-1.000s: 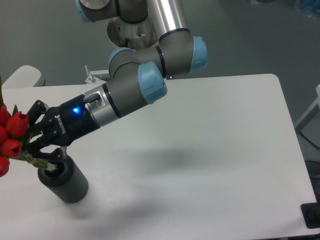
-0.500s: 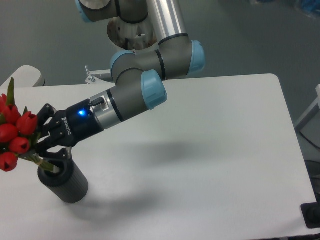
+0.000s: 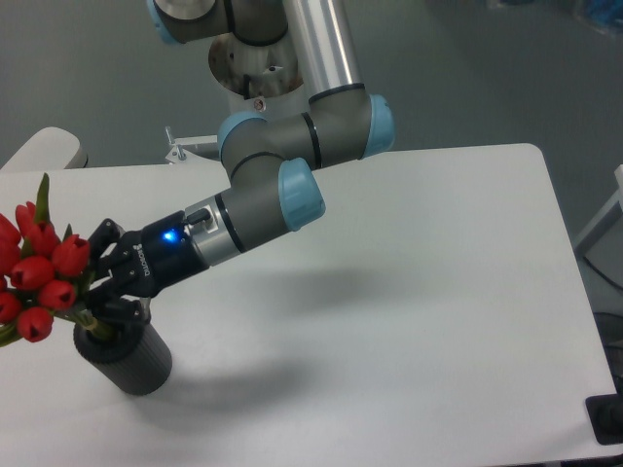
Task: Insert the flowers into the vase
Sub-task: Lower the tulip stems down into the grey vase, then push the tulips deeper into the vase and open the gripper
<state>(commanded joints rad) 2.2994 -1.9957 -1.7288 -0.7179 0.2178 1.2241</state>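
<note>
The fixed camera is showing the gripper [image 3: 100, 284] pinching the flowers [image 3: 39, 275] by their stems, its dark fingers [image 3: 103, 233] closing around the bunch just above the vase [image 3: 128, 355]. Compared with the view a second ago, the red buds are sitting further into the picture: earlier several were cut off by the left edge, and now most of the bunch is showing, with one narrow green leaf standing up above the heads. The arm's wrist is also hanging lower and closer to the vase than it was, and the blue light on the gripper body is lying further right and lower.

The bunch is lying tilted, its long axis running from the buds at upper left down to the stems at lower right. The heads are pointing up and to the left, while the stem ends are pointing down toward the vase's round opening. The stem tips are reaching the rim of that opening; whether they are actually inside it is hidden by the fingers.

The vase is standing upright on the white table near its front left corner, directly beneath the gripper.
</note>
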